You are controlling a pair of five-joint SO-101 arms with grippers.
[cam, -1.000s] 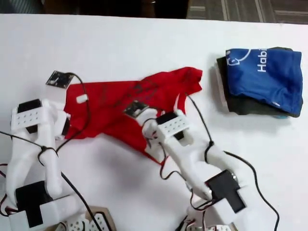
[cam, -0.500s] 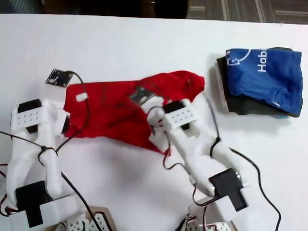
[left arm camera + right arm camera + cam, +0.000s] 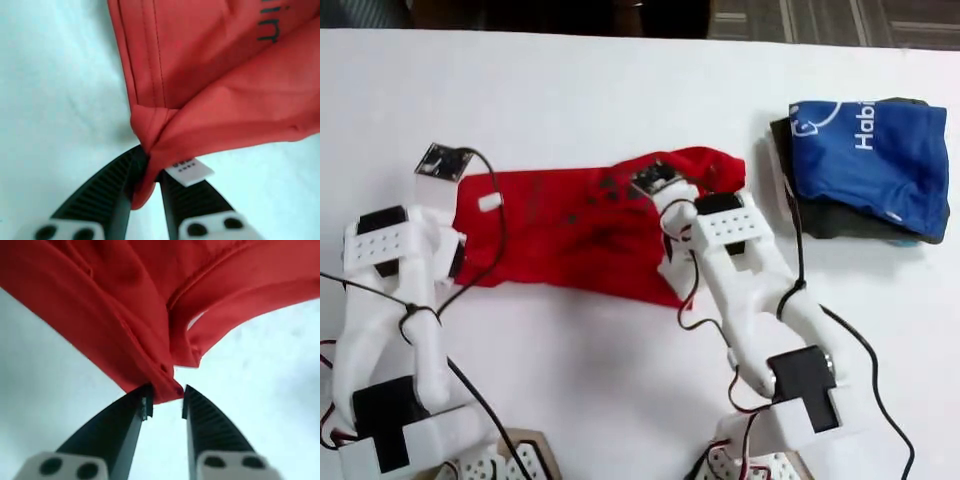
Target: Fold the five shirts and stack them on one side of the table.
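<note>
The white worktop (image 3: 570,90) carries a red shirt (image 3: 560,235) stretched out from the left hand (image 3: 147,170) to the right hand (image 3: 165,395); a stack of folded shirts (image 3: 865,165), blue on top, lies near the right hand, on its side away from the left hand; the left hand pinches a bunched corner of the red shirt; the right hand pinches its hem.

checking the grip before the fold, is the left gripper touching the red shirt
Touching. In the left wrist view a bunched corner of the red shirt is pinched inside the left gripper.
</note>
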